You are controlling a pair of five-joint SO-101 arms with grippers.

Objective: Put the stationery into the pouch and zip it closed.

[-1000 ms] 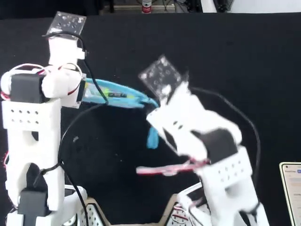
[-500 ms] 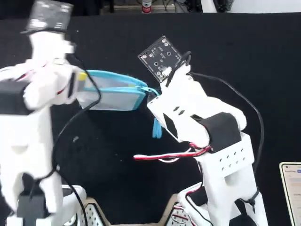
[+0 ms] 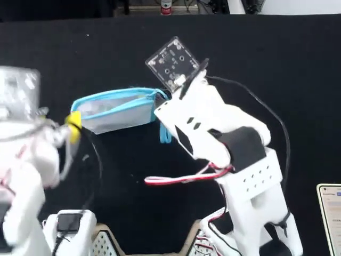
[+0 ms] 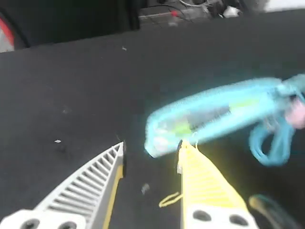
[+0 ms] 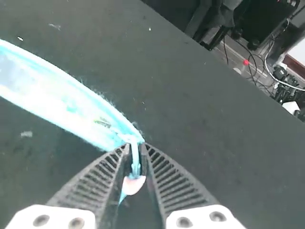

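The light-blue pouch [image 3: 114, 109] is lifted off the black table [image 3: 277, 64], stretched sideways. My right gripper [image 5: 135, 162] is shut on the zipper pull [image 5: 135, 155] at the pouch's [image 5: 57, 107] right end; from above this gripper [image 3: 160, 105] sits under its camera board. A blue strap loop [image 3: 165, 133] hangs below that end. My left gripper [image 4: 151, 145] is open, its yellow fingertip [image 4: 187, 150] near the pouch's [image 4: 214, 117] left end. From above the yellow fingertip [image 3: 73, 125] shows at that end. Blurred greenish shapes show inside the pouch.
A phone [image 3: 331, 213] lies at the table's right front edge. A bottle [image 3: 166, 6] and cables stand beyond the far edge. The black surface around the pouch is bare on all sides.
My left arm has swung up and to the left, and its gripper has let go of the pouch's end. My right gripper has carried the zipper pull leftward, and the pouch shifted left.
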